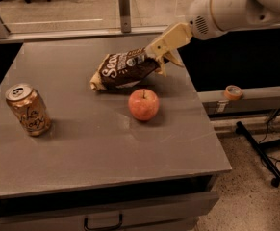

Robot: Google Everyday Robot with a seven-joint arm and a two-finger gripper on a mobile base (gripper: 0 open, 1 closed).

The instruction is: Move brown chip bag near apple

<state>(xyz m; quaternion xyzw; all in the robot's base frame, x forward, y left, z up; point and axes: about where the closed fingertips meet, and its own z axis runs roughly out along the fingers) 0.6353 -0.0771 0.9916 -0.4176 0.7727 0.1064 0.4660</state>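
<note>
The brown chip bag [122,71] lies on the grey table [96,143], dark brown with white lettering, its tan end at the left. The red-pink apple [143,104] stands just in front of the bag's right half, a small gap between them. My gripper [160,59], with tan fingers on a white arm coming in from the upper right, is at the bag's right end. Its fingers are spread open around that end and do not pinch the bag.
A gold-tan drink can [29,109] stands at the table's left. The table's right edge is close to the apple. A metal rail [124,4] and glass run behind the table. A tape roll [233,92] sits on a ledge at the right, with cables on the floor.
</note>
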